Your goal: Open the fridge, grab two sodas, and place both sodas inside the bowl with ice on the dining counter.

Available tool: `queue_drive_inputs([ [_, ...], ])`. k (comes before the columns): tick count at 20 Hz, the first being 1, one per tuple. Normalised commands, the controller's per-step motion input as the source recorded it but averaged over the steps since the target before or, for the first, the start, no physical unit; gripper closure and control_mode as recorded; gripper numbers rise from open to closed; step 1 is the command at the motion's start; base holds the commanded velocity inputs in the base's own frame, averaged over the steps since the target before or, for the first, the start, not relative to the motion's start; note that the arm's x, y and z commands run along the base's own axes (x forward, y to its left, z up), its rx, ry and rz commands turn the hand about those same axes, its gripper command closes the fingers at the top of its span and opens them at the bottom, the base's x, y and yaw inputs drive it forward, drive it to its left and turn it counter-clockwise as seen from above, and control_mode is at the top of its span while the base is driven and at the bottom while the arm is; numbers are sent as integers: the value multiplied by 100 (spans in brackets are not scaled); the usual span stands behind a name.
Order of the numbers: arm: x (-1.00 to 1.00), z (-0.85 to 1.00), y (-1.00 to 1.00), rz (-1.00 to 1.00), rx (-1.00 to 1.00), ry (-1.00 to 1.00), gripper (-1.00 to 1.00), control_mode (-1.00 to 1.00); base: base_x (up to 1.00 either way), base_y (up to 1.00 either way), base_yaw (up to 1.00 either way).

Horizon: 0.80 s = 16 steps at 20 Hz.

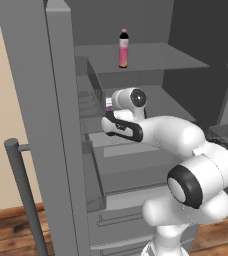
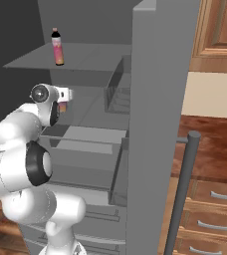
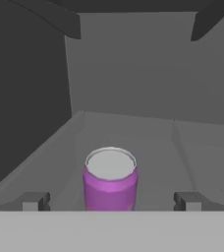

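The grey fridge [image 1: 31, 90] stands open, and my arm reaches into its middle shelf. A short purple-pink can [image 3: 110, 179] stands upright on that shelf. My gripper [image 3: 111, 201] is open, with the can midway between its left fingertip [image 3: 34, 201] and right fingertip [image 3: 188, 201], and neither one touches it. From the right base camera a bit of the can [image 2: 63, 106] shows just beyond the hand. A slim pink bottle [image 1: 123, 48] with a pink cap stands upright on the upper shelf, above the hand, and it is also in the right base view [image 2: 58, 47].
The open fridge door [image 2: 155, 109] with its long bar handle [image 2: 182, 189] stands right of the arm, the other door's handle [image 1: 22, 190] to the left. Door bins [image 2: 116, 89] line the inside. Brown wooden cabinets and drawers [image 2: 212, 199] lie beyond.
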Motion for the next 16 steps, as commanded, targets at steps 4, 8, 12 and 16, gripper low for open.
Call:
queue_drive_inputs([
  [4,24,-12,7,0,0,0,-100,-100,0,0,0],
  [8,21,-17,9,0,0,0,-100,-100,0,0,0],
  [12,21,-17,8,0,0,0,-100,-100,0,0,0],
  [16,21,-17,6,0,0,0,-100,-100,0,0,0],
])
